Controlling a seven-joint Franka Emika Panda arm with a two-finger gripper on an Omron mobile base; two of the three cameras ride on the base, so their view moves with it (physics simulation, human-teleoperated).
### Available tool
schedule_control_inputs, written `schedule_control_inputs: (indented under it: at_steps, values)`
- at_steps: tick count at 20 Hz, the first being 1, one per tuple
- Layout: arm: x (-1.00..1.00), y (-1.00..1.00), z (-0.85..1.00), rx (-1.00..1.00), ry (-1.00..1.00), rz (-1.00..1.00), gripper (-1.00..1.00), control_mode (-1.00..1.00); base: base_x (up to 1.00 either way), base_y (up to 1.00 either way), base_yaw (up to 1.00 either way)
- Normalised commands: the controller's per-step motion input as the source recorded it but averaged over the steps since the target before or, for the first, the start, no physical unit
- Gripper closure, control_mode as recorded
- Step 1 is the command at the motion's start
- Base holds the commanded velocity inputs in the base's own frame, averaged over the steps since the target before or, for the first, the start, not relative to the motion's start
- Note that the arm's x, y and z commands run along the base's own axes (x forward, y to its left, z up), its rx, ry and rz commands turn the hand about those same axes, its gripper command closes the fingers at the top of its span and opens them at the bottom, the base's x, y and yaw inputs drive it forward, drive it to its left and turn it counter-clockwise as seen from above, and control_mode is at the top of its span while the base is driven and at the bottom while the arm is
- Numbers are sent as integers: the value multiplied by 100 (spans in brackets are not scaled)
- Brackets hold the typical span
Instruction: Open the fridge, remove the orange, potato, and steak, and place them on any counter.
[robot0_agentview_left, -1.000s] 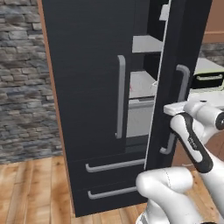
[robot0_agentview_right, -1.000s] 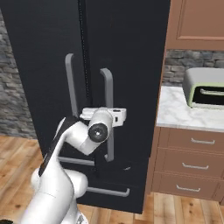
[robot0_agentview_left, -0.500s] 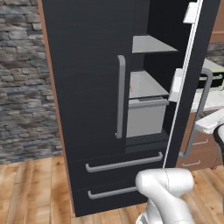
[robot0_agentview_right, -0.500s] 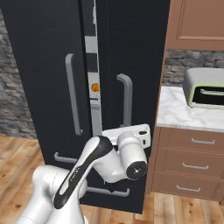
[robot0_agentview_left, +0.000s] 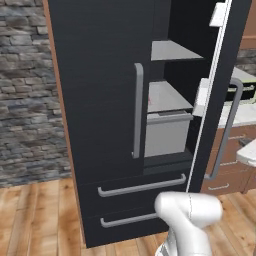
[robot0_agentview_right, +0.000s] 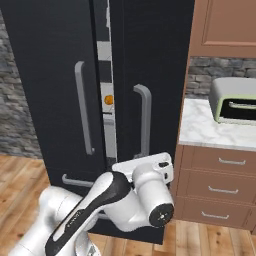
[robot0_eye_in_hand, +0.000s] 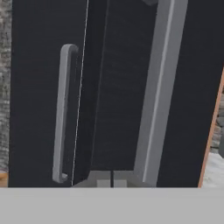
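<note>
At 6 o'clock in the hand view, gripper (robot0_eye_in_hand: 112, 183) is pinched fully closed, tips meeting on a thin seam, nothing between them. Tips stand off in front of the right door handle (robot0_eye_in_hand: 157, 87), which runs up toward 1 o'clock; no contact with it. Left door handle (robot0_eye_in_hand: 63, 113) at 9 o'clock, well apart.

In the right base view, the hand is in front of the right door (robot0_agentview_right: 150, 60), standing off it, covering that handle's lower part.

In the left base view, fridge (robot0_agentview_left: 100, 100) has its left door closed. The right door stands swung out toward 3 o'clock, cavity exposed. Judgement: the opening step looks about done, so the next move is to spread the jaws and reach in.

Orange (robot0_agentview_right: 108, 100): seen through the gap between the doors in the right base view, about 11 o'clock from centre, at mid height. Likely light, firm and round, so it rolls. Take it across the widest part, with the jaws opened wide first.

Potato and steak: not found, as much of the shelf space is hidden. Potato should be firm and lumpy, best gripped on its short axis. Steak is likely soft, slick and floppy, so pinch it mid-slab.

Containers:
- upper shelf (robot0_agentview_left: 175, 50): looks bare.
- middle shelf (robot0_agentview_left: 167, 95): tiny reddish speck at the left edge, too small to call.
- grey crisper bin (robot0_agentview_left: 167, 132): closed, contents hidden.
- two lower drawers (robot0_agentview_left: 142, 185): shut.

Counter (robot0_agentview_right: 210, 130): marble, at 3 o'clock in the right base view. A toaster oven (robot0_agentview_right: 235, 100) stands on it, with free marble in front as a drop spot.
</note>
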Motion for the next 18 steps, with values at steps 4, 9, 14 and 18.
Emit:
schedule_control_inputs:
  at_steps: [4, 9, 14, 18]
  values:
    - [-5, 76, 41, -11, 23, -22, 100, -100, 0, 0, 0]
    - [16, 89, 31, -17, 56, -39, 100, -100, 0, 0, 0]
    - [71, 80, 4, -19, 41, -35, 100, -100, 0, 0, 0]
    - [46, 40, -4, -18, 22, -5, 100, -100, 0, 0, 0]
